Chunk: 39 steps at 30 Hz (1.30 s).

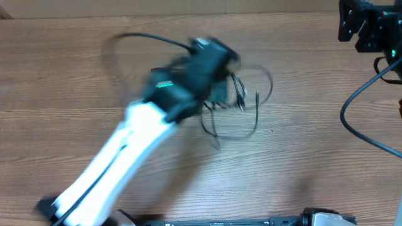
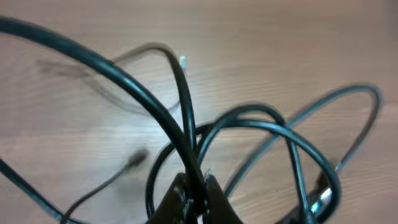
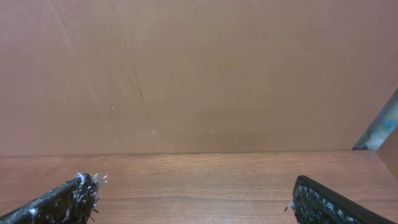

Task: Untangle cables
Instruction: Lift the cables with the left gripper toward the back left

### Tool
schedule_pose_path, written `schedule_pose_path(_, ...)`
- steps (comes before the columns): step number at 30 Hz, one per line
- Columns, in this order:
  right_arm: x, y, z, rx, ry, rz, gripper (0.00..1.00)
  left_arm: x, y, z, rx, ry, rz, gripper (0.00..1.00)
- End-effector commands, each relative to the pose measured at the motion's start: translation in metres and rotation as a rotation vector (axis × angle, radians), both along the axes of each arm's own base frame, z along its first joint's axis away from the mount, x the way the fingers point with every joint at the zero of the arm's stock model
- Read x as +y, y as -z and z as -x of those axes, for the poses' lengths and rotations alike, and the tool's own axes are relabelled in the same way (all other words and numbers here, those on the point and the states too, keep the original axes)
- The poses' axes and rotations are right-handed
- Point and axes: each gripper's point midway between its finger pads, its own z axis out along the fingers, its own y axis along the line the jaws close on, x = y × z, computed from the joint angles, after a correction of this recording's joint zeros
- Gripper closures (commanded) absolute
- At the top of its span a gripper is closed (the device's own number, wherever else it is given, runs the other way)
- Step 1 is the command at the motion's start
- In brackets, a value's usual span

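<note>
The cables [image 1: 257, 116] hang as a tangle of thin black loops above the wooden table, just right of centre. My left arm reaches in from the lower left, and its gripper [image 1: 221, 85] sits over the tangle's left side, blurred. In the left wrist view, the left gripper [image 2: 194, 190] is shut on one black cable [image 2: 186, 118], which rises from between the fingertips. Other loops cross behind it, and a silver-tipped plug [image 2: 320, 199] lies at the lower right. My right gripper [image 1: 370, 28] is at the far right corner, well away from the tangle. It [image 3: 196, 199] stands open with only bare table between its fingers.
A thicker black robot cable [image 1: 352, 107] curves down the table's right side. A brown wall [image 3: 199, 74] closes the table's far edge ahead of the right gripper. A dark fixture [image 1: 251, 221] runs along the front edge.
</note>
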Motion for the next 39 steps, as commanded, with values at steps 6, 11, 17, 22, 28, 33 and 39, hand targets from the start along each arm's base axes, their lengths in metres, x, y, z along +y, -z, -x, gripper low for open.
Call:
schedule_pose_path(6, 0.012, -0.009, 0.005, -0.026, -0.066, -0.016, 0.02, 0.044, -0.111, 0.034, -0.226, 0.299, 0.269, 0.96)
schedule_pose_path(11, 0.062, -0.013, 0.017, -0.034, -0.361, -0.085, 0.04, 0.059, -0.110, 0.020, -0.253, 0.213, 0.229, 0.96)
schedule_pose_path(17, 0.134, -0.016, 0.060, -0.098, -0.922, -0.085, 0.00, 0.044, -0.148, 0.009, -0.393, 0.265, 0.330, 0.96)
schedule_pose_path(22, 0.160, -0.002, 0.066, -0.067, -1.106, -0.136, 0.00, 0.044, -0.159, 0.003, -0.434, 0.252, 0.353, 0.96)
schedule_pose_path(28, 0.194, 0.021, 0.071, -0.022, -1.250, -0.126, 0.00, 0.049, -0.150, 0.000, -0.410, 0.222, 0.321, 0.96)
schedule_pose_path(33, 0.216, 0.028, 0.083, -0.016, -1.316, -0.086, 0.00, 0.057, -0.143, -0.008, -0.405, 0.172, 0.280, 0.96)
schedule_pose_path(39, 0.217, 0.035, 0.080, 0.013, -1.291, -0.073, 0.96, 0.060, -0.145, -0.014, -0.418, 0.149, 0.282, 0.96)
